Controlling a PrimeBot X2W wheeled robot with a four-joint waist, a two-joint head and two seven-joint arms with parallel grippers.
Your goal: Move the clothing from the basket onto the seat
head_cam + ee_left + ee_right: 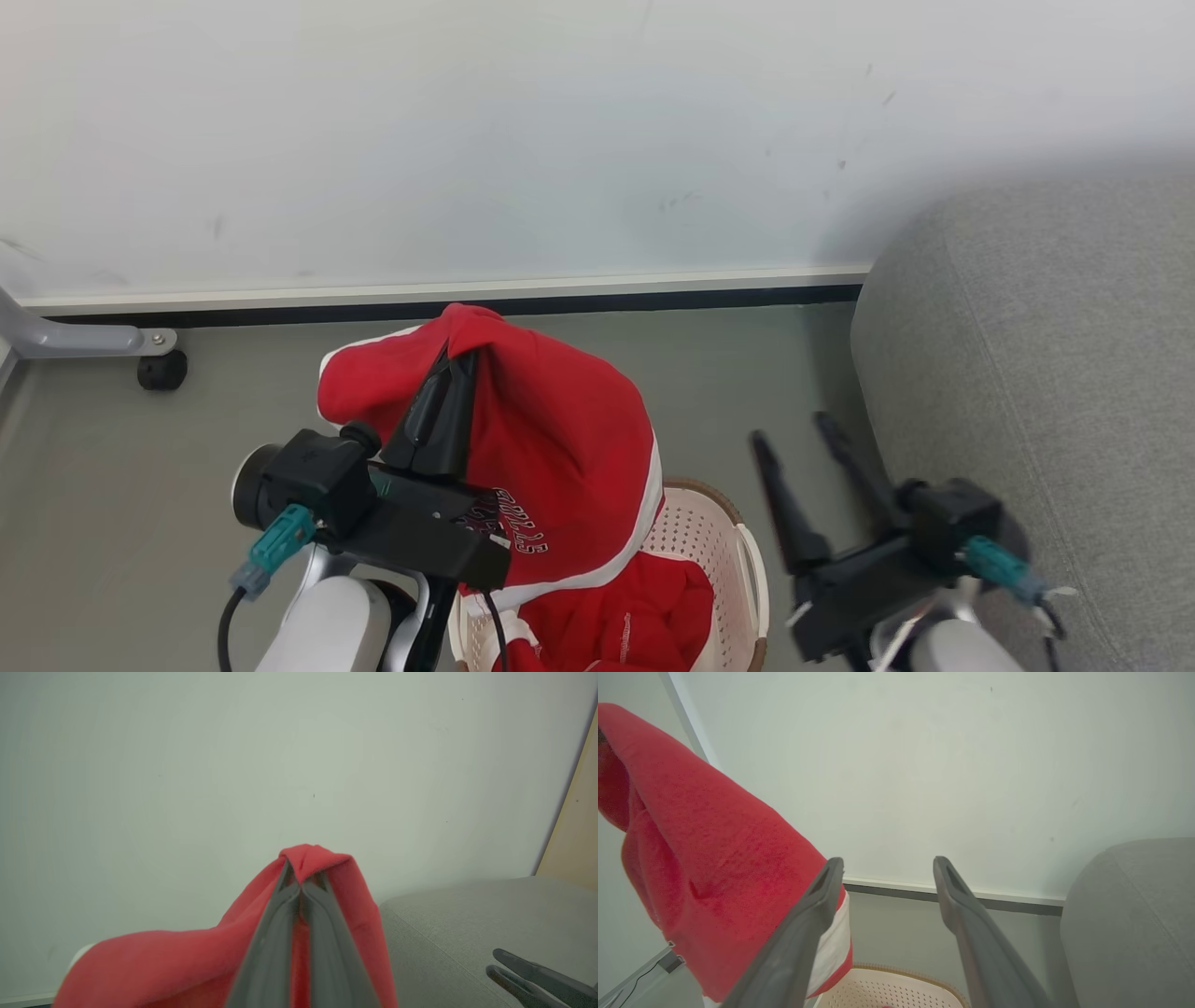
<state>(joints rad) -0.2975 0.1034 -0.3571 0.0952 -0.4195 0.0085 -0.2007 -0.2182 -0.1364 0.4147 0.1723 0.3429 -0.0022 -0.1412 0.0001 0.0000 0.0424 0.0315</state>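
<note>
Clothing (pixel 560 439): red with white trim, two pieces.

First garment (pixel 569 467): hung high above the basket (pixel 695 537), lettered lower hem trailing just over its rim. Carried by one bunched fold, for a free drape and clearance of the basket wall.

Second garment (pixel 644 616): crumpled inside the basket, not yet picked.

Left gripper (pixel 464 359): above the basket's left side, fingers pressed together on the top fold of the first garment, red cloth wrapped over both tips. Narrow pinch, judged adequate for light fabric. Risk of a slip on any hem snag at the rim.

Right gripper (pixel 789 427): just right of the basket, between basket and seat, fingers spread wide, nothing between them. Judged placed clear of the drape, ready for a grip on the first piece.

Seat (pixel 1027 373): grey, upholstered, well to the right of the basket, rounded edge nearest. Visible part without clothing.

Step in hand, by judgement: bring the right gripper in for a grip on the first garment above the basket. Task roughly in its first half, with one piece aloft and one in the basket.

Castor (pixel 161 371): on the floor, far left of the basket.
</note>
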